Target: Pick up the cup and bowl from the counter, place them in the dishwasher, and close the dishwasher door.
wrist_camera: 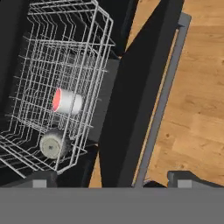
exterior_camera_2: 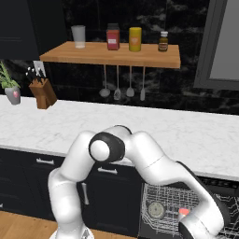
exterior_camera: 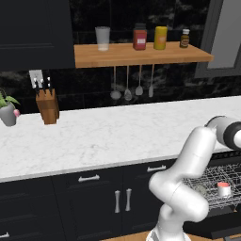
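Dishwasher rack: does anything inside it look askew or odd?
The small white cup with the red-orange inside stands upright in the grey wire rack, not askew. A round grey bowl sits beside it.

The counter (exterior_camera: 94, 136) is white marble with faint grey veins; the cabinets (exterior_camera: 89, 197) beneath are near-black with silver handles. In the grey wire rack (wrist_camera: 65, 57), the cup (wrist_camera: 66, 101) is white with a red-orange inside, and at its 7 o'clock lies a dull grey bowl (wrist_camera: 52, 145). The dishwasher door (wrist_camera: 140, 96) is flat black (silver handle along one edge), against honey-brown wood-grain floor (wrist_camera: 197, 109).
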Tool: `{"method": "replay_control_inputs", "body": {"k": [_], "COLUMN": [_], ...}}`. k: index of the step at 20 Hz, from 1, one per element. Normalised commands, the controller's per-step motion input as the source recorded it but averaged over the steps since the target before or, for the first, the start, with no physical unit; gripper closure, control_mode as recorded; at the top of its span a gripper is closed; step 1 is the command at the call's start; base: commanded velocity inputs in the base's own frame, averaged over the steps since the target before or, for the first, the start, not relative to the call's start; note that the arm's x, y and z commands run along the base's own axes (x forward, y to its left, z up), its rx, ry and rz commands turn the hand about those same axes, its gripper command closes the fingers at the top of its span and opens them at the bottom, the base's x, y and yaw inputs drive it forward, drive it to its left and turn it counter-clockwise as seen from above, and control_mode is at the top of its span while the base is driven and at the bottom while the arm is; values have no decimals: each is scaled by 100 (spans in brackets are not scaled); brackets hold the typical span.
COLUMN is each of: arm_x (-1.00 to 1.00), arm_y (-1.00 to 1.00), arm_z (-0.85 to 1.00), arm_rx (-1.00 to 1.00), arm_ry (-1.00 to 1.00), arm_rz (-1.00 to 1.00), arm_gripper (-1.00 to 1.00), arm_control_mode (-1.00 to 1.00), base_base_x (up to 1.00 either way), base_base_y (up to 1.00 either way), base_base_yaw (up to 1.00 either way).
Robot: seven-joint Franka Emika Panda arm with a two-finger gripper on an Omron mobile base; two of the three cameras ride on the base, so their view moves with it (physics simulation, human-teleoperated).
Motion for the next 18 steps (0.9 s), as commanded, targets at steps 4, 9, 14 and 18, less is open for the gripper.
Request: {"method": "replay_control_inputs", "body": {"k": [4, 9, 14, 18], "arm_x": [-19, -15, -15, 0], "arm_y": [29, 23, 7, 0], "arm_z": [0, 0, 0, -17], "arm_rx": [24, 14, 1, 0], "arm_ry": [-20, -22, -5, 0], "arm_rz": [-59, -42, -16, 0], "arm_gripper": [-100, -100, -100, -100], "arm_control_mode": [-100, -100, -100, -100], "base_base_x": [0, 0, 0, 0], "base_base_y": [0, 0, 0, 0], "base_base_yaw": [0, 0, 0, 0]}}
